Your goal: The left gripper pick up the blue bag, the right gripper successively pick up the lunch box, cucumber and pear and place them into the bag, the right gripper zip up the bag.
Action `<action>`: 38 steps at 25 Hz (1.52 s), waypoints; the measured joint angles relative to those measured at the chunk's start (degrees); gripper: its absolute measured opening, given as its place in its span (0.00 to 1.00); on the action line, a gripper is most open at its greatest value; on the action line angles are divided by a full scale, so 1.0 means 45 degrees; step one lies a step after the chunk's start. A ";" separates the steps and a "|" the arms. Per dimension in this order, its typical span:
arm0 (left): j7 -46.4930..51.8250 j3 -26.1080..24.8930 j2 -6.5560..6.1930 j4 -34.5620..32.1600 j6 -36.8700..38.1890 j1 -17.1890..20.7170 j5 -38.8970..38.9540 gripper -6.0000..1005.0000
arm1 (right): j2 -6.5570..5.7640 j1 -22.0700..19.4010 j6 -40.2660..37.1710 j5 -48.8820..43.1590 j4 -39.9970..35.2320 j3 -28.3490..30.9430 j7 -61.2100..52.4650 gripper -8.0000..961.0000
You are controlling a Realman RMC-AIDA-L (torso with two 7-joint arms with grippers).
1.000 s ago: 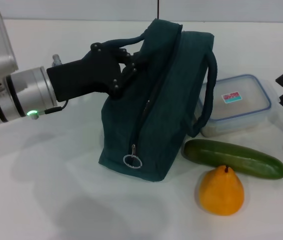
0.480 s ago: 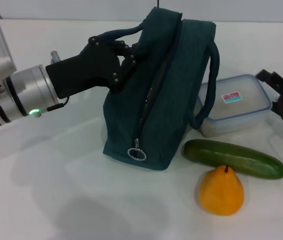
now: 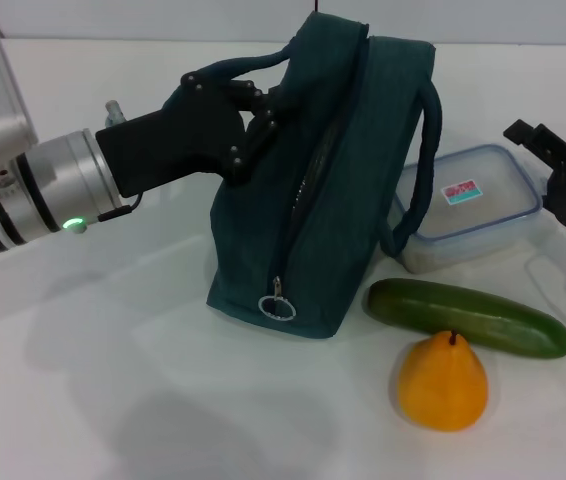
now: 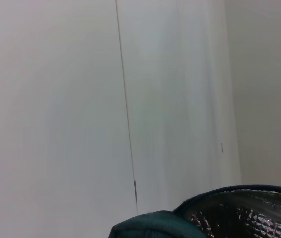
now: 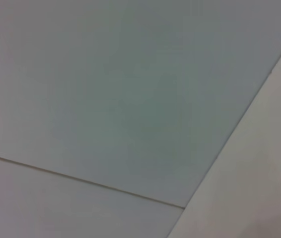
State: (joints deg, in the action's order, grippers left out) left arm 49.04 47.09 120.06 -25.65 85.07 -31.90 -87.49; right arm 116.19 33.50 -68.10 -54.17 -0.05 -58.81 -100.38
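- Head view: the left gripper (image 3: 248, 125) is clamped on the left side fabric of the blue bag (image 3: 333, 190), at the bag's upper left edge. The bag stands upright on the table (image 3: 113, 400), its base resting on the surface.
- The bag's zipper runs from the top down the near face and ends at the ring pull (image 3: 277, 306). The left wrist view shows silver quilted lining at the mouth, so the top is at least partly open.
- The right gripper (image 3: 553, 160) hovers at the far right, just beside the right end of the lunch box (image 3: 468, 210). Its fingers appear spread apart and hold nothing.
- Key relation: the lunch box lies directly to the left of the right gripper, between that gripper and the bag, its left end next to the bag's right side. Its long axis runs left to right, roughly in line with the gripper's approach.
- The right arm is clearly the nearer arm; the left is occupied with the bag.
- The cucumber (image 3: 468, 318) lies nearer the robot than the lunch box, long axis left to right. The pear (image 3: 443, 382) stands upright just in front of it.
- Judgement: nothing is yet in the bag; gripping the lunch box comes next.
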 joint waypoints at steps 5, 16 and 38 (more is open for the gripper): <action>0.0000 0.0004 0.0000 0.0000 0.0000 -0.0049 0.0000 0.05 | 0.0000 0.0008 0.0084 0.0018 -0.0009 0.0016 -0.0009 0.80; 0.0000 0.0004 -0.0001 -0.0004 0.0017 -0.0061 0.0019 0.05 | 0.0000 -0.0139 0.0175 0.0027 -0.0007 0.0012 0.0851 0.54; 0.3532 0.0239 -0.0136 -0.1599 0.0142 -0.0134 -0.0667 0.05 | 0.0001 -0.0724 -0.1523 0.0233 -0.0013 0.0510 0.4727 0.11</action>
State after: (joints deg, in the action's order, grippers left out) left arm 64.93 48.17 119.45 -32.85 85.71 -32.50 -90.49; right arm 116.19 30.25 -74.95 -53.12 -0.10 -56.52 -79.11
